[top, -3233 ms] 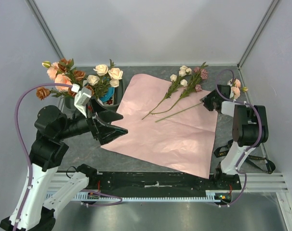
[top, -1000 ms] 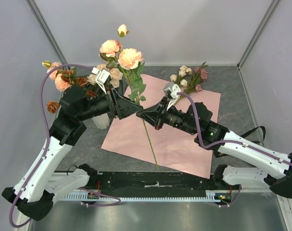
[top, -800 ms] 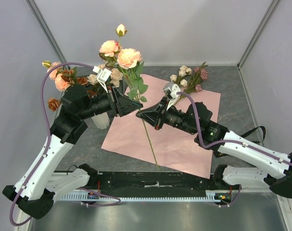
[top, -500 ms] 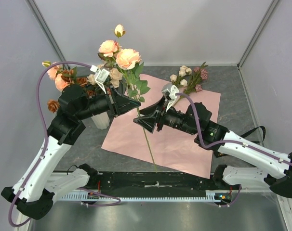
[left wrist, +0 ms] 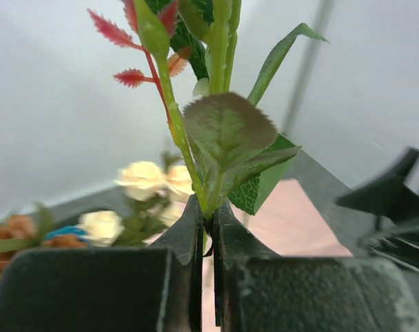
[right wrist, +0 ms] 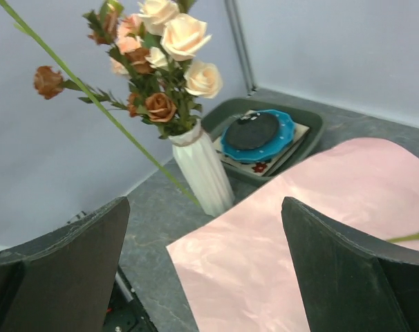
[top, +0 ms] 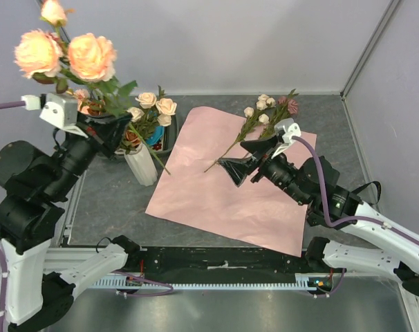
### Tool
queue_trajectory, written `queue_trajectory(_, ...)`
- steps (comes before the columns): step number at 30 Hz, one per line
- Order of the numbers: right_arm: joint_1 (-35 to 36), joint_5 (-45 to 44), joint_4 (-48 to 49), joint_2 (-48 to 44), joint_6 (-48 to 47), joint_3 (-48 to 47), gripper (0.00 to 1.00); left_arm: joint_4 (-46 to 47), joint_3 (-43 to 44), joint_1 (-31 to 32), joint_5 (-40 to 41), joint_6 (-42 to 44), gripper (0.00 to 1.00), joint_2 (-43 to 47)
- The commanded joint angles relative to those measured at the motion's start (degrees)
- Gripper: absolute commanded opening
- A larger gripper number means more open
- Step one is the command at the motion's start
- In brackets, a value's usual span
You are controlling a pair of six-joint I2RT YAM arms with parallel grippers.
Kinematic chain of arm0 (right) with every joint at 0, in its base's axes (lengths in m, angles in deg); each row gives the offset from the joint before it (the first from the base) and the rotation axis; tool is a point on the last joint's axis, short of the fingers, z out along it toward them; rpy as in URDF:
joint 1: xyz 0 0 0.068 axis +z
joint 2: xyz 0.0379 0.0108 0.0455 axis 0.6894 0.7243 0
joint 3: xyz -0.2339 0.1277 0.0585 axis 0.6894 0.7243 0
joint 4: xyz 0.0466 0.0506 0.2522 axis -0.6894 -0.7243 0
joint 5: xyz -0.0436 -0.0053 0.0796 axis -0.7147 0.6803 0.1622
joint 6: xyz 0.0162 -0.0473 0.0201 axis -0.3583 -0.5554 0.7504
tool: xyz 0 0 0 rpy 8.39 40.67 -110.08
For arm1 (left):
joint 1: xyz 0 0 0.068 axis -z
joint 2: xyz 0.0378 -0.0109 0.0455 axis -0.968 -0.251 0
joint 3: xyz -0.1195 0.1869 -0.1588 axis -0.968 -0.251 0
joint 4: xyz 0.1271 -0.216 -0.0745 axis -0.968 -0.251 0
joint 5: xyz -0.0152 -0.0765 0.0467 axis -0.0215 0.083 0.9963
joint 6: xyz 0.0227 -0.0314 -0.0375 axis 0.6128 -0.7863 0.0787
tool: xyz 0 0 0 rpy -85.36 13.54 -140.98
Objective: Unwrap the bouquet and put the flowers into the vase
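Left gripper clamped on peach rose stem, blooms above it, thin tail below ending near vase; light, whippy, top-heavy, so hold lower; right gripper wide apart, empty.

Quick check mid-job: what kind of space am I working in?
Probably a lab test cell: plain pale walls with metal corner struts enclose a grey table, arm bases bolted to a rail.

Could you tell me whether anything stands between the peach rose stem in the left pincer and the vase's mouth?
Yes: the roses already in the vase crowd its mouth, so the held stem must thread between them.
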Motion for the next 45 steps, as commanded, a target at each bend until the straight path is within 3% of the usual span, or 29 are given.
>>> queue_trajectory(1,-0.18,-5.71,-3.59,-1.54,-1.7,1.92,0.98,-3.33,6.2,-0.09,15.74,9.27,0.02,-4.37)
queue_trajectory(24,-0.27,-6.24,-5.44,-3.12,-0.73,3.06,0.98,5.55,18.16,-0.09,17.68,18.67,0.02,-11.59)
queue_trajectory(37,-0.18,-6.86,-5.71,-3.04,-1.17,3.33,0.98,3.09,15.79,-0.09,18.38,18.15,0.02,-10.01)
queue_trajectory(45,-0.27,-5.89,-5.36,-2.07,-0.82,2.89,0.98,2.2,7.97,-0.09,20.75,15.69,0.02,-7.73)
